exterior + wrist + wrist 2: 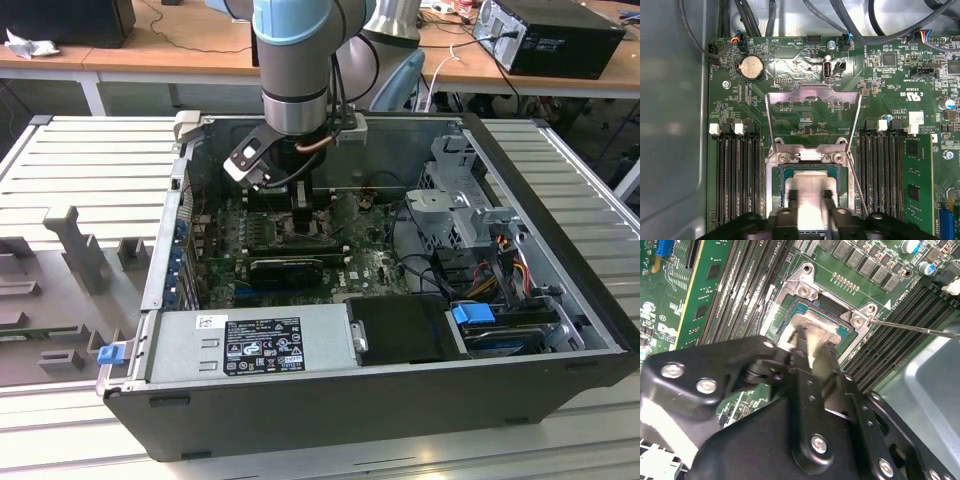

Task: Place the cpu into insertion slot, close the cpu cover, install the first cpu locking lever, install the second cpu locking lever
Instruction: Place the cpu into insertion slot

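At the dark square insertion slot [774, 186], pinching the flat silvery cpu [810, 182] between closing jaws, thin shiny cpu cover [790, 96] standing open.

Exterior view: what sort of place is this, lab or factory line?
Probably a robotics lab or workshop: a robot arm reaches into an open computer case on a slatted metal workbench, and the wooden desks beyond carry another computer.

Near half of cpu [810, 180] & insertion slot [773, 181] hidden behind tool [810, 195] in first wrist view — edge-cropped too.
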Controlling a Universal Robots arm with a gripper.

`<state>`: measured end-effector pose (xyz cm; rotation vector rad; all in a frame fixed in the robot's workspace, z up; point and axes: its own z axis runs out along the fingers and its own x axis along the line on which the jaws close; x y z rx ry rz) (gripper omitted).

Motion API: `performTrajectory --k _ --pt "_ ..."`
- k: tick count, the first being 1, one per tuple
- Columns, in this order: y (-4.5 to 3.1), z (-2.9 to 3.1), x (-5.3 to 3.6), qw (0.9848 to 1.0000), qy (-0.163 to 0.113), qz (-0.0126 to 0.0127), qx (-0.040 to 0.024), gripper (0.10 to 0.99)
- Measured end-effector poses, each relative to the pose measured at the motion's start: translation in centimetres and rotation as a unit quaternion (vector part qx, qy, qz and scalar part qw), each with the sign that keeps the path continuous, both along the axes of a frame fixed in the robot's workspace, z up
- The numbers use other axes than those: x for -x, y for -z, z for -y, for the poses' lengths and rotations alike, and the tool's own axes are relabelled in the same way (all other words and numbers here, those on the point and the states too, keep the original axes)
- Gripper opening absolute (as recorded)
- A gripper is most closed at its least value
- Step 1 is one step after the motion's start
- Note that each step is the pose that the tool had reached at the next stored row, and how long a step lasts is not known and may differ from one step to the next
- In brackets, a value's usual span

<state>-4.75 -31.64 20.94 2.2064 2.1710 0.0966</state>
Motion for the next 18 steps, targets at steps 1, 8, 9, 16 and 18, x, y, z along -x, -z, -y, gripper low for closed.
performTrajectory --k 1,8,9,16,18 --pt "0.0 0.0 0.0 1.0 0.0 0.0 0.0 0.216" --pt "-0.17 0.0 0.0 1.0 0.0 0.0 0.0 0.106" --pt "-0.18 0.0 0.0 1.0 0.0 0.0 0.0 0.106" --pt "-0.32 0.0 0.0 1.0 0.0 0.0 0.0 0.106" --pt "-0.33 0.0 0.0 1.0 0.0 0.0 0.0001 0.106"
